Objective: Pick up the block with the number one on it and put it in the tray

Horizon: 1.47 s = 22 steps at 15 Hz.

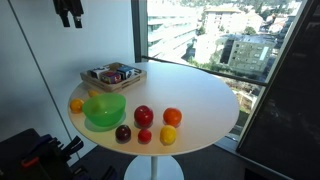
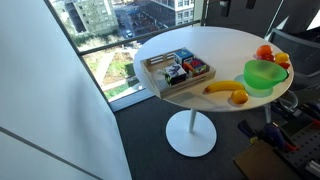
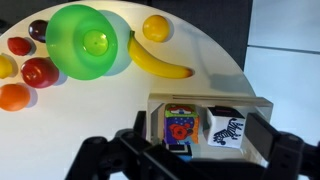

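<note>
**Open pincer high over the tray, blocks straight beneath**

The pincer (image 3: 200, 138) hangs released. Its fingers (image 3: 140, 135) are spread wide, empty and touching nothing. In an exterior view the pincer (image 1: 68, 13) sits well above the table (image 1: 200, 95). Directly below it in the wrist view lies the light-wood tray (image 3: 210, 100), its long side running from finger to finger across the gap.

Inside the tray, under the gap and nearer one finger, sits the block (image 3: 180, 120), a small cube with a blue face and a red-and-orange picture. No numeral is legible. A zebra-striped block (image 3: 228, 130) stands just beside it. A cube has no long axis, so either pair of faces would likely serve for a grasp. The block appears to lie in the tray already.

The green bowl (image 3: 88, 42) and the banana (image 3: 160, 62) lie beyond the tray.
</note>
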Each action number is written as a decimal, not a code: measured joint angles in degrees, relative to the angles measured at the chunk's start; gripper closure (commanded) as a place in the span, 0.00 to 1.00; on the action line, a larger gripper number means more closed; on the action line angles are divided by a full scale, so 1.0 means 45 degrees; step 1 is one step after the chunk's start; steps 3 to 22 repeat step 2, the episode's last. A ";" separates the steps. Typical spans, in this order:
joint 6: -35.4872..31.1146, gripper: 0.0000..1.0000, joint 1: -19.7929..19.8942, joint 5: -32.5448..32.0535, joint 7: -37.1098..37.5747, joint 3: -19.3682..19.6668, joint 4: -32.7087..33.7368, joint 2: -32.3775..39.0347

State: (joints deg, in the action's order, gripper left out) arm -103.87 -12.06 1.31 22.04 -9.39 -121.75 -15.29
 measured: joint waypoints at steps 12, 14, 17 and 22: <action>0.0000 0.00 0.0000 0.0000 -0.0001 0.0000 -0.0002 -0.0001; 0.0000 0.00 0.0000 0.0000 -0.0001 0.0000 -0.0002 -0.0001; 0.0000 0.00 0.0000 0.0000 -0.0001 0.0000 -0.0002 -0.0001; 0.0000 0.00 0.0000 0.0000 -0.0001 0.0000 -0.0002 -0.0001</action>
